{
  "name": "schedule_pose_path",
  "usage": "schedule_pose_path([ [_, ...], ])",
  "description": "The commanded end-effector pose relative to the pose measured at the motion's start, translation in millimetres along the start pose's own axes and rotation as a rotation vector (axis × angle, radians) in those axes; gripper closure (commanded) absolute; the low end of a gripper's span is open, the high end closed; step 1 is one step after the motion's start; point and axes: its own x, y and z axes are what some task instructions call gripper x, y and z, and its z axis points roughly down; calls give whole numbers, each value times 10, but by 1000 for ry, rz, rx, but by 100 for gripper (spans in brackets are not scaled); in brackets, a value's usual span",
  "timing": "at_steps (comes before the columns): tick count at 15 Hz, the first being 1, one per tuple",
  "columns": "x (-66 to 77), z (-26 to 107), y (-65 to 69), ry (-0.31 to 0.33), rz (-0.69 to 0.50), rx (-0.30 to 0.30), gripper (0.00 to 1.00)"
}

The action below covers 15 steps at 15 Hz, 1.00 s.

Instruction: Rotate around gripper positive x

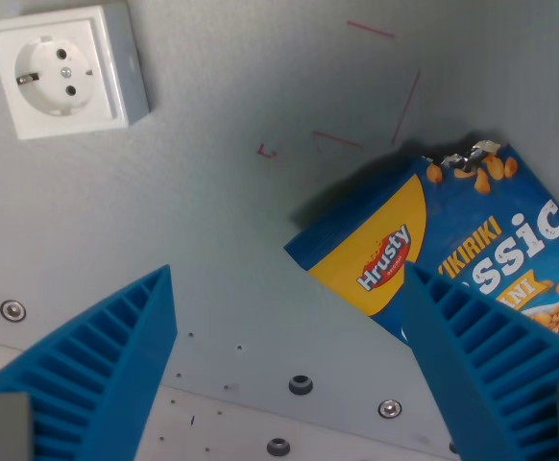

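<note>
Pincer [289, 288] wide apart, holding nothing | snack bag [452, 240] beside wrist view's right finger [491, 355], partly behind it

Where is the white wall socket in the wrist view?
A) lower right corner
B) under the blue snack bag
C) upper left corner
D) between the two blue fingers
C: the socket sits in the wrist view's upper left, well apart from the snack bag at the right.
</note>
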Motion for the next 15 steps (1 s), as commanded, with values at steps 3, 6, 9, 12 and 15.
schedule_pose_path([
  [3,1,-21,1,5,0,38,0],
  [6,1,-21,1,5,0,78,0],
  [9,1,-21,1,5,0,118,0],
  [12,1,-21,1,5,0,158,0],
  [15,1,-21,1,5,-1,198,0],
])
